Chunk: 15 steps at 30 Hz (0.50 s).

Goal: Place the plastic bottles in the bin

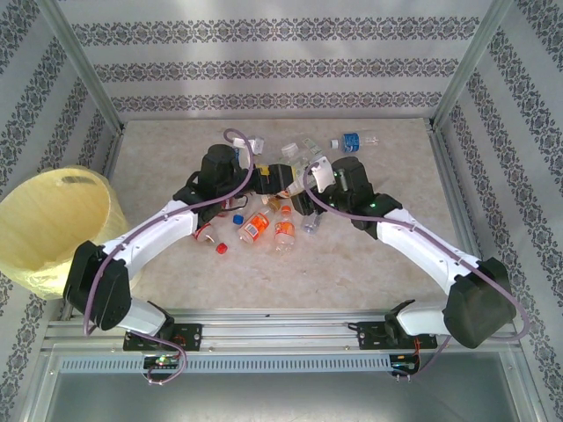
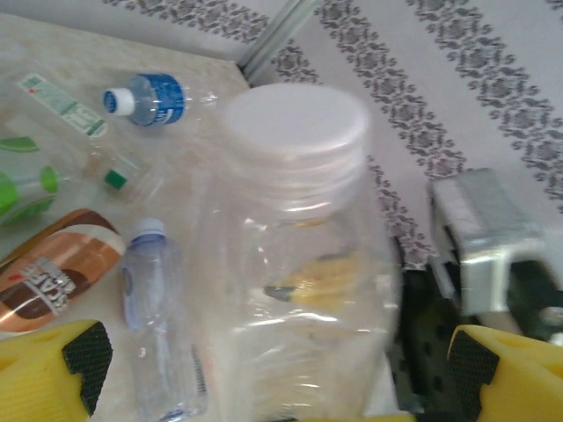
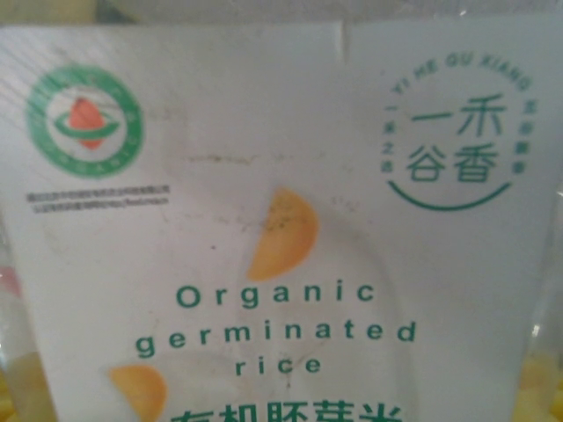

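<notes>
Bin (image 1: 57, 224) is sitting far left, beside the counter (image 1: 387, 264) and right by the left arm. The left claw (image 1: 268, 180) is reaching over the middle of the pile. Its wrist camera is showing that claw (image 2: 281, 374) spread wide, yellow fingertips (image 2: 53, 369) at either edge, with a big clear jar (image 2: 295, 264) and its white lid (image 2: 295, 132) standing between them. I cannot tell whether the fingertips are touching the jar.

The plastic bottles (image 1: 268, 227) are lying scattered just in front of the claws, orange labels showing from above. Up close, the left wrist camera is picking out a small clear bottle (image 2: 158, 325) beside the jar, a brown-labelled one (image 2: 53, 277) and a blue-labelled one (image 2: 149, 98) farther back.

To the right, the right claw (image 1: 308, 189) is meeting the jar (image 1: 310, 163) from the other side. Its wrist camera is looking straight at a white label (image 3: 281, 220) reading "Organic germinated rice", something the overhead view is too small to show. This claw is gripping the jar.
</notes>
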Tool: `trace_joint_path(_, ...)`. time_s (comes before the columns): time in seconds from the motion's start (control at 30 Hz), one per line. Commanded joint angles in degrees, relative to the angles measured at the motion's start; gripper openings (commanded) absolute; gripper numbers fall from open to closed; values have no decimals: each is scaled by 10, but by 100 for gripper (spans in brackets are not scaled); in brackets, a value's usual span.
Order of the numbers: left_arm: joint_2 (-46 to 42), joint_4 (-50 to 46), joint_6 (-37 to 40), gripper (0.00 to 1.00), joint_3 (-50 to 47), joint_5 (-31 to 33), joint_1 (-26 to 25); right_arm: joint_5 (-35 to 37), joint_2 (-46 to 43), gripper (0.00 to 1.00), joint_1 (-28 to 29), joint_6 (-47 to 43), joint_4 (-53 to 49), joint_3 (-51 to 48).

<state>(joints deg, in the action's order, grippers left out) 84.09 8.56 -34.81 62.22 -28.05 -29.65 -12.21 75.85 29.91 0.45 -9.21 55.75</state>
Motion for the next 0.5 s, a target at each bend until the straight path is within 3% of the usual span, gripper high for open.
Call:
trace_joint_path(0.0, 20, -38, 27, 100, 33, 24, -9, -36, 13, 70, 10, 21, 31, 30)
trace_joint_path(0.17, 52, -67, 40, 93, 71, 5, -10, -46, 33, 71, 18, 18, 25, 51)
trace_joint_path(0.37, 64, -68, 33, 65, 83, -1, -11, -50, 51, 72, 24, 5, 3, 81)
trace_joint_path(0.47, 65, -58, 25, 59, 85, -9, -10, -62, 50, 76, 23, -8, 0, 83)
